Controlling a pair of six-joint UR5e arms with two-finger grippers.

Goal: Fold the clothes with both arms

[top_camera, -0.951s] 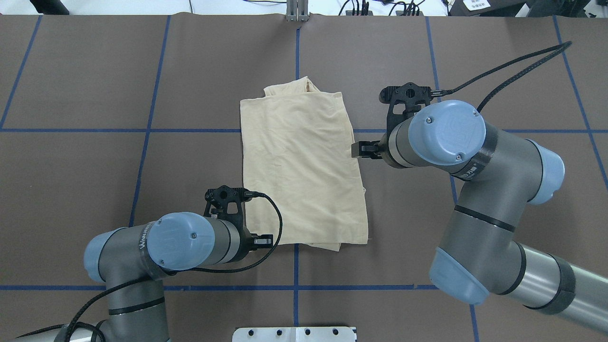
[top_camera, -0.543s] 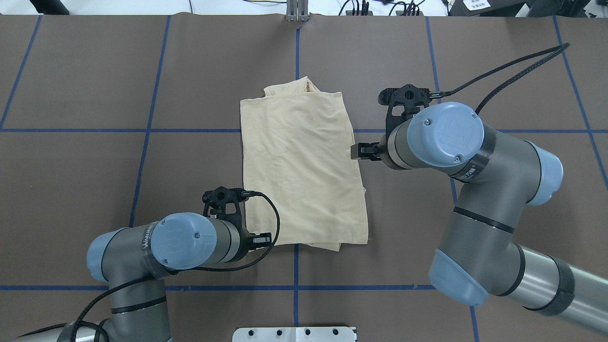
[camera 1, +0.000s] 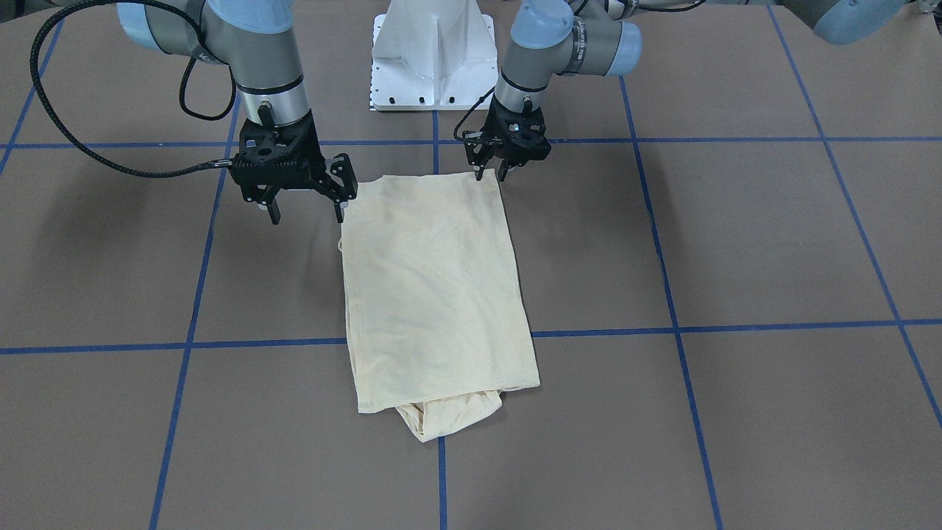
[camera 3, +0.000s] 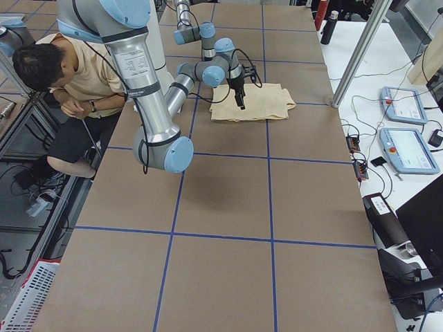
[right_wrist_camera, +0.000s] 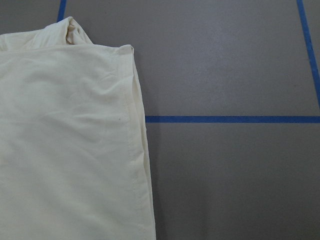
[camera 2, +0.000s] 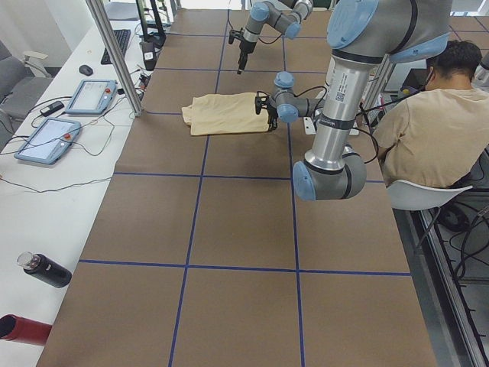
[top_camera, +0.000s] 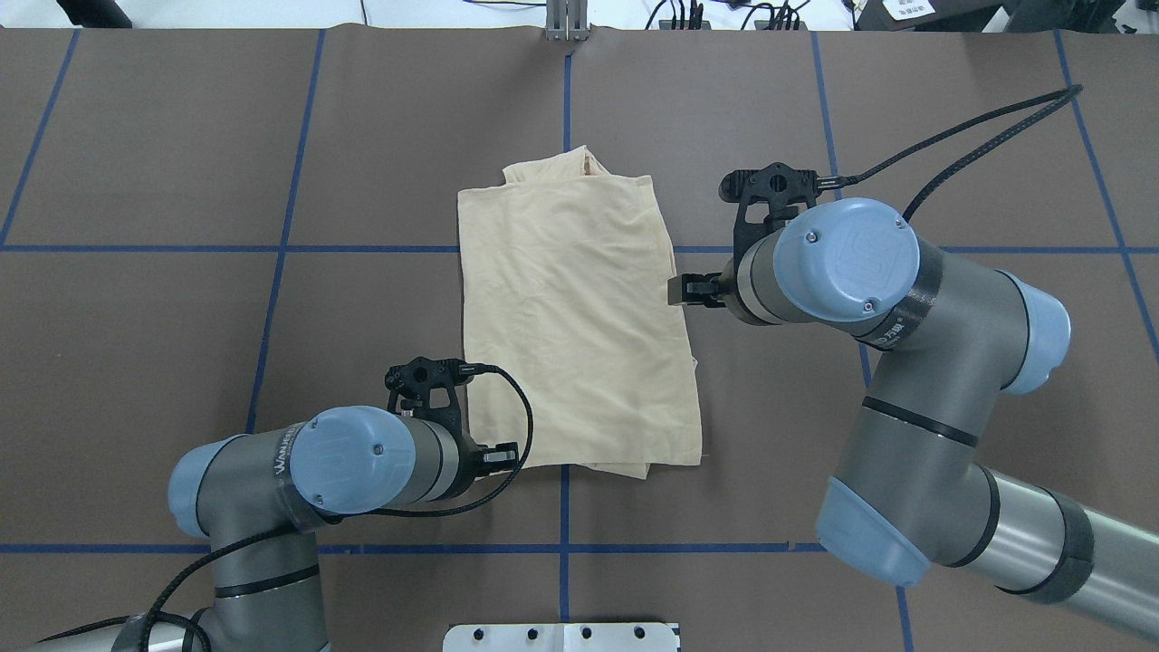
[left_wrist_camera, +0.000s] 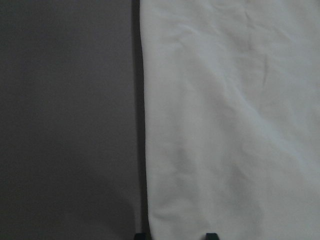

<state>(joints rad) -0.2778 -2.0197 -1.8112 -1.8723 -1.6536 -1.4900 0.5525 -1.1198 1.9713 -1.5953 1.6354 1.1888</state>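
Observation:
The clothes are one cream-yellow shirt (top_camera: 575,317), folded into a long rectangle in the middle of the brown table, print hidden. A bunched end (camera 1: 441,416) pokes out on the side away from the robot. My left gripper (camera 1: 491,174) hangs over the near left corner of the shirt (camera 1: 434,294), open by a narrow gap. In the left wrist view its two tips stand either side of the shirt's edge (left_wrist_camera: 225,125). My right gripper (camera 1: 307,212) is open wide, just beside the middle of the shirt's right edge, holding nothing. From overhead, it (top_camera: 677,291) sits at the shirt's right edge.
The white pedestal base (camera 1: 434,66) stands at the robot's side of the table. Blue tape lines (top_camera: 564,109) grid the brown cover. A seated person (camera 2: 428,122) is beside the robot. Teach pendants (camera 3: 408,149), bottles (camera 2: 42,269) and a metal post (camera 2: 114,53) line the side bench.
Both arms have shifted only slightly: the left arm's elbow a little to the right, the right arm a little toward the shirt. The shirt has not moved.

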